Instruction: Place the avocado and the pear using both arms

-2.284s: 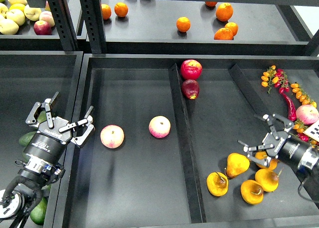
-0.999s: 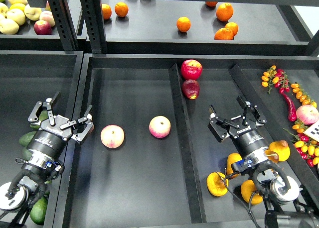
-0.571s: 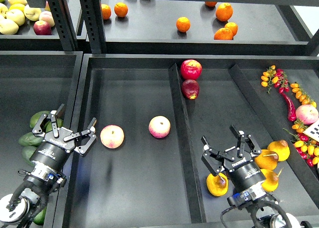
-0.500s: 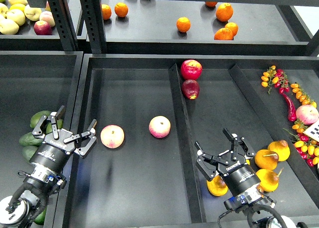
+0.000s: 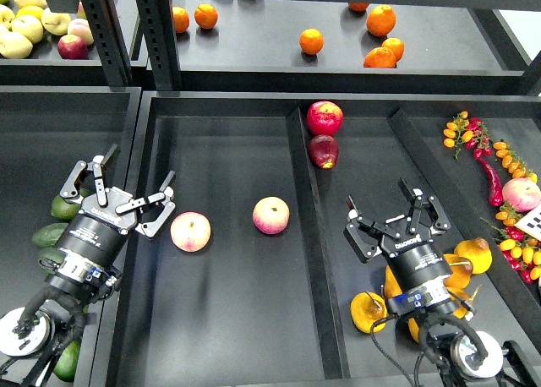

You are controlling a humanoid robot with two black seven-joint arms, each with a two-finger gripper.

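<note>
Several dark green avocados lie in the left bin: one [image 5: 64,208] just left of my left gripper, one [image 5: 46,233] below it, one [image 5: 63,362] by my arm's base. My left gripper [image 5: 123,194] is open and empty, above the rim between the left bin and the middle tray. Golden pears lie at the lower right: one [image 5: 474,254] right of my right arm, one [image 5: 369,311] to its left, others [image 5: 461,273] partly hidden behind the arm. My right gripper [image 5: 392,221] is open and empty, above and beyond the pears.
Two pink-yellow apples [image 5: 190,231] [image 5: 270,215] lie in the middle tray. Two red apples [image 5: 324,117] [image 5: 322,151] sit past the divider [image 5: 306,226]. Cherry tomatoes and a chili [image 5: 490,177] fill the right bin. Oranges [image 5: 311,41] and pale apples [image 5: 25,28] sit on the back shelf.
Both grippers have moved up the view, away from me, still open and empty. The right one now stands above the pears it was covering. No fruit has moved.
</note>
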